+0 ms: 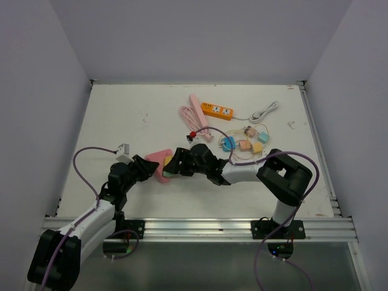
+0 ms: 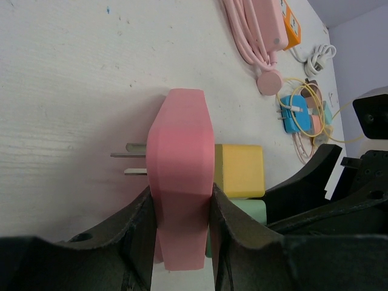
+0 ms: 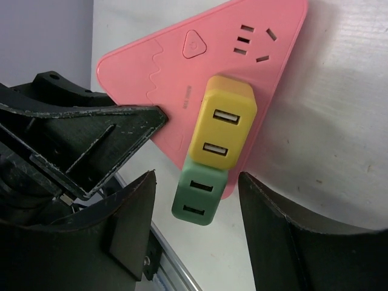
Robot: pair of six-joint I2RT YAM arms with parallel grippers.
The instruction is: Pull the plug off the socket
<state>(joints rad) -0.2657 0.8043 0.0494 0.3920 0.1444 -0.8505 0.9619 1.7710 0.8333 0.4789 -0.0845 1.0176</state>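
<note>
A pink triangular socket (image 1: 159, 163) is held up above the white table near the front. A yellow plug (image 3: 221, 130) and a green plug (image 3: 199, 193) sit side by side in its face. My left gripper (image 2: 180, 203) is shut on the socket's (image 2: 182, 157) edge; two metal prongs (image 2: 130, 159) stick out of the socket's left side. My right gripper (image 3: 197, 177) is open, with its fingers on either side of the green plug and not touching it. In the top view both grippers, left (image 1: 148, 168) and right (image 1: 176, 163), meet at the socket.
An orange power strip (image 1: 217, 111), a pink power strip with coiled cable (image 1: 197, 112) and a white cable (image 1: 264, 112) lie at the back. Several small coloured adapters with cables (image 1: 245, 144) lie right of centre. A metal rail (image 1: 200, 227) runs along the near edge.
</note>
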